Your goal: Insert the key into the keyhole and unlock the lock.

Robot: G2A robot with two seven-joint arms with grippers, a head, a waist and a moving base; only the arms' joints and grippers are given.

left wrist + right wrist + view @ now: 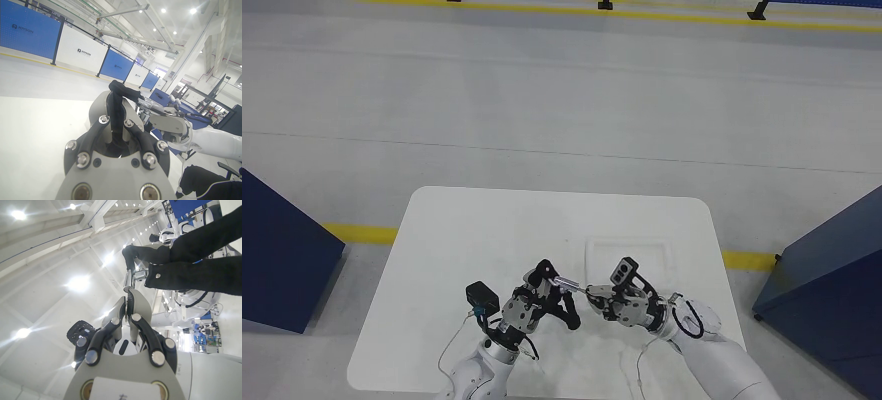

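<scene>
Both arms meet above the near part of the white table (452, 250). My left gripper (547, 282) is shut on the black cloth-sleeved band of a silver metal lock (151, 106). In the right wrist view the lock's round cylinder (128, 280) points toward my right gripper (127, 296). That gripper is shut on the dark round head of the key (129, 307). The key's tip meets the end of the cylinder; how deep the blade sits is hidden. From above, the lock (566, 284) and key (586, 291) line up between the two grippers.
A shallow white tray (627, 239) lies on the table just beyond the grippers. Dark blue cabinets stand off the table on the left (282, 260) and right (832, 270). A cable (457, 340) loops beside the left arm.
</scene>
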